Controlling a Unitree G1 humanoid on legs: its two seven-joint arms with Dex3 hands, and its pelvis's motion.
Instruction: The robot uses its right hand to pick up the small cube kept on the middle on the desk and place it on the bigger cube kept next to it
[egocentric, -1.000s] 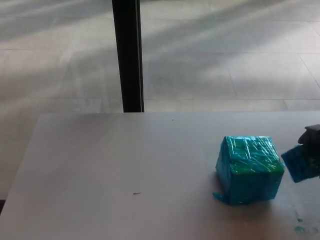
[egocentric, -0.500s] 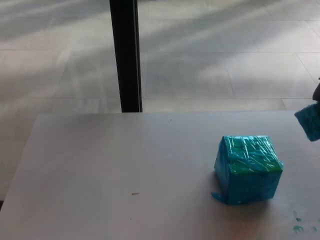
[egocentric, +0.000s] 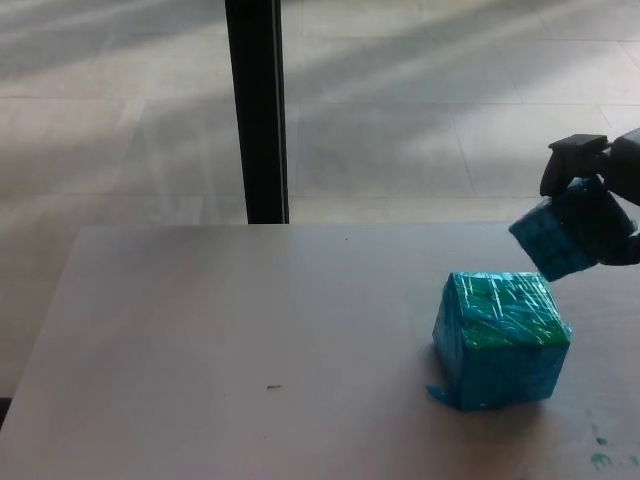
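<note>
Right hand (egocentric: 600, 190) clamped on small cube (egocentric: 556, 238), tilted, up-right of bigger cube (egocentric: 499, 338). Level it, center over the top face, lower gently.

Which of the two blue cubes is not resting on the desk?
The small cube, tilted in the right hand above the desk. The bigger cube, with green on top, sits on the desk.

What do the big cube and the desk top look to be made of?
Big cube: wrapped in glossy teal-green film or tape, judging by wrinkles and sheen; the core is hidden. Desk: smooth matte pale grey top, probably laminate.
</note>
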